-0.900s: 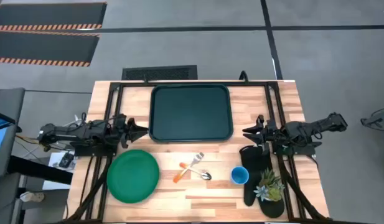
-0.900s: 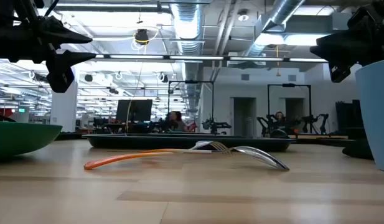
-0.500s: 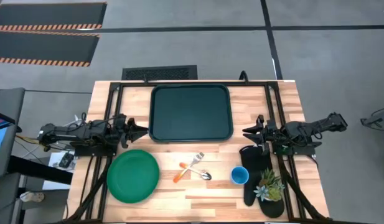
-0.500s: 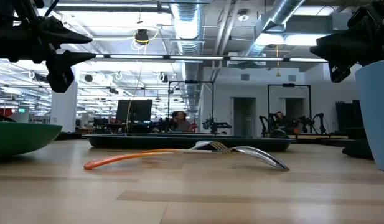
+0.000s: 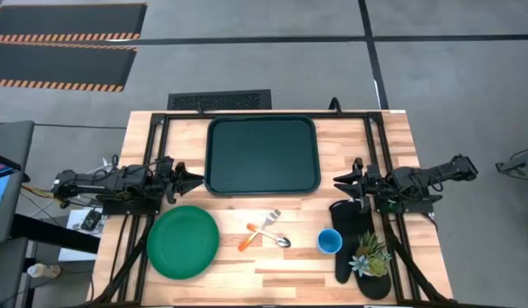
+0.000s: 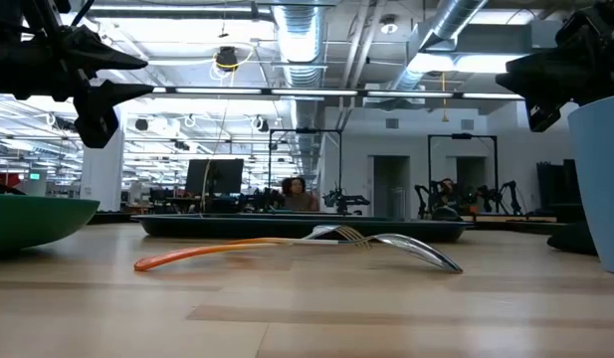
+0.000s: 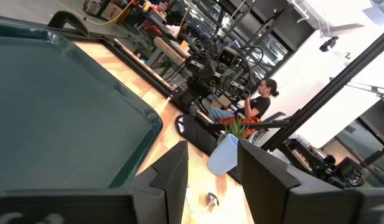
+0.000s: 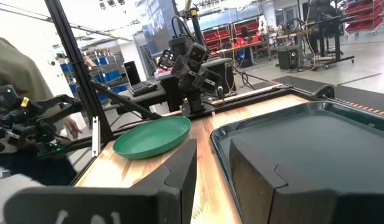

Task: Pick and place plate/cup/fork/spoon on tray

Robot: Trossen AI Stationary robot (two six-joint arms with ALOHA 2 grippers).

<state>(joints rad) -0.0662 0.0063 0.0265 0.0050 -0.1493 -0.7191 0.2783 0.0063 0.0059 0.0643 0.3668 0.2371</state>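
On the wooden table (image 5: 289, 265), the large round green plate (image 5: 183, 242), crossed orange-handled fork (image 5: 265, 224) and spoon (image 5: 270, 235), and small blue cup (image 5: 329, 241) are seen near the dark green rectangular tray (image 5: 262, 154), flanked by the left gripper (image 5: 193, 180) and right gripper (image 5: 340, 181), fingers apart.

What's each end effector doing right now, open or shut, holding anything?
Left end effector: open, empty, hovering by the tray's left edge.
Right end effector: open, empty, hovering by the tray's right edge.
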